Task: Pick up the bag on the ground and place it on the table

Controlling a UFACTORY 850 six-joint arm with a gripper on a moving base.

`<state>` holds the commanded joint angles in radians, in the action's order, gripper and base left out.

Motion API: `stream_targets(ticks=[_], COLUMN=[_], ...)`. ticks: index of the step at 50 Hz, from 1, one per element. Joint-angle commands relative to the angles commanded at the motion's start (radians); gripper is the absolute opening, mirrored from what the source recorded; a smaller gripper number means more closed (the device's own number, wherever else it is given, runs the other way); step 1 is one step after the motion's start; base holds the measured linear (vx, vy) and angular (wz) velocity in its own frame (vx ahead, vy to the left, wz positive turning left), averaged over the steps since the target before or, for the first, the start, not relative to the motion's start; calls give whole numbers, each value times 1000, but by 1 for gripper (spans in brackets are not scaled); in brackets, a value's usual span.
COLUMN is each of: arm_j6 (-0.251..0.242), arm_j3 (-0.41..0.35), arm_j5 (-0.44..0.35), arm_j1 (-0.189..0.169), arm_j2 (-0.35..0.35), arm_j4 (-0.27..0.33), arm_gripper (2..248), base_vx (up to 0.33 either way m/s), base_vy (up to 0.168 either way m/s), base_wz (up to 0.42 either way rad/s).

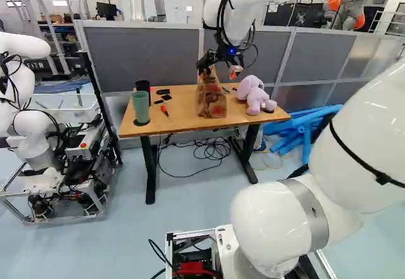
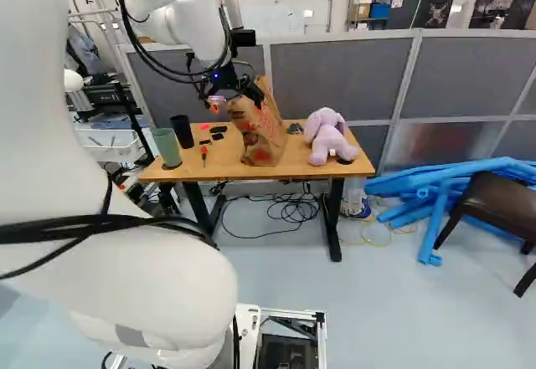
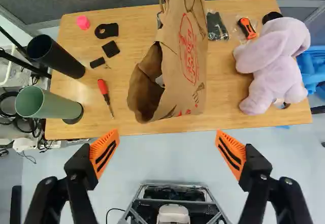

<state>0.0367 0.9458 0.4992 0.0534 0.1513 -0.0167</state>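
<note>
My gripper [image 2: 234, 101] is above the table, close to the top of the brown paper bag [image 2: 261, 133] in the right base view. In the wrist view the gripper [image 3: 167, 142] stands wide open, nothing between its orange-padded fingers. Ahead of them the bag [image 3: 187, 64] rests on the wooden table [image 3: 223, 92], its crumpled mouth gaping to one side and red print on its face. The left base view shows the same bag [image 1: 211, 99] standing on the tabletop; whether a finger touches it there, I cannot tell.
Beside the bag are a purple plush toy [image 3: 277, 64], a green cup [image 3: 48, 104], a black cup [image 3: 56, 56], a red screwdriver [image 3: 103, 89] and small black parts. Grey partitions [image 2: 335, 72] rise behind. Another robot [image 1: 38, 133] stands at the left; a chair [image 2: 498, 206] is at the right.
</note>
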Motion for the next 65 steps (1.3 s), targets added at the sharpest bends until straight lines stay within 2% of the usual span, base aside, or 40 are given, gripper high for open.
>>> stream_targets(ticks=[28, 65], arm_j6=[-7, -20], arm_j3=[-174, -469], arm_j5=[-278, -749], arm_j1=[-11, -29], arm_j2=[26, 70], arm_j4=[3, 9], arm_gripper=[247, 247], base_vx=[0, 0], base_vy=[0, 0], base_wz=[0, 0])
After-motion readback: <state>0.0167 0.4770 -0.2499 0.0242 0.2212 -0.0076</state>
